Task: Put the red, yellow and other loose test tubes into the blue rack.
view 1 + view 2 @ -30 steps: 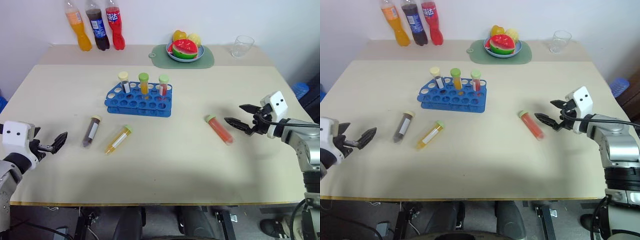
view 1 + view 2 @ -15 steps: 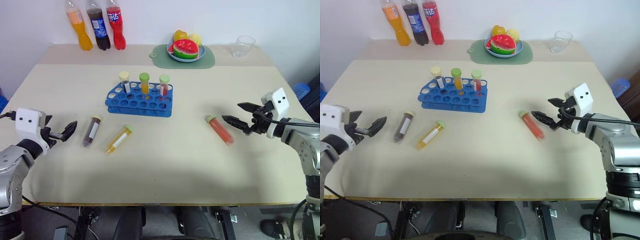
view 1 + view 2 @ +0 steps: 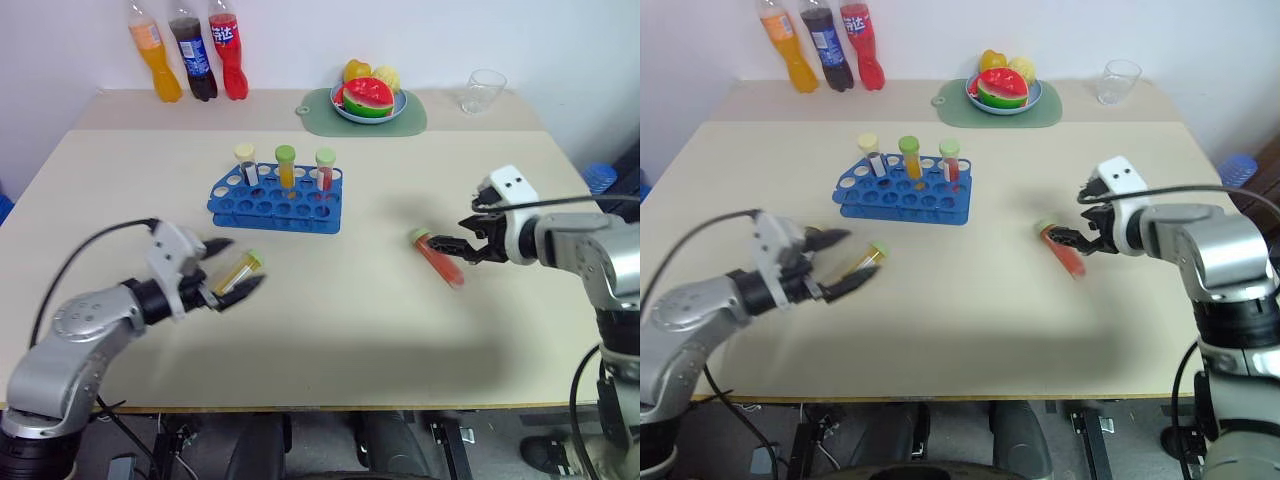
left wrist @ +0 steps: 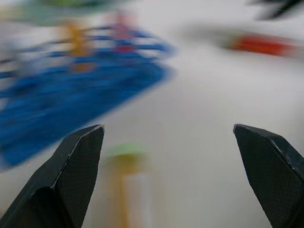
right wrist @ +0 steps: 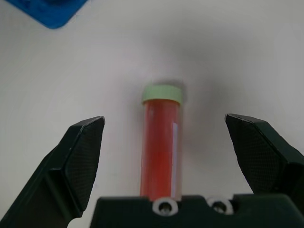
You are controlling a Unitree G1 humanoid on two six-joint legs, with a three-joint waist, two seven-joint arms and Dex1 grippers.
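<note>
The blue rack stands mid-table with three capped tubes upright in its back row. A yellow tube with a green cap lies in front of it. My left gripper is open, with one finger on each side of the tube's capped end. In the left wrist view the yellow tube lies between the two fingertips. To the right lies the red tube. My right gripper hovers open over its cap end. The right wrist view shows the red tube centred between the spread fingers.
Three soda bottles stand at the far left edge. A fruit plate sits on a green mat, with a clear glass at the far right. Bare tabletop lies between the two tubes and along the near edge.
My left gripper swept right from the table's left edge to the yellow tube, and its hand now covers the dark tube. My right gripper shifted left and tipped down over the red tube.
</note>
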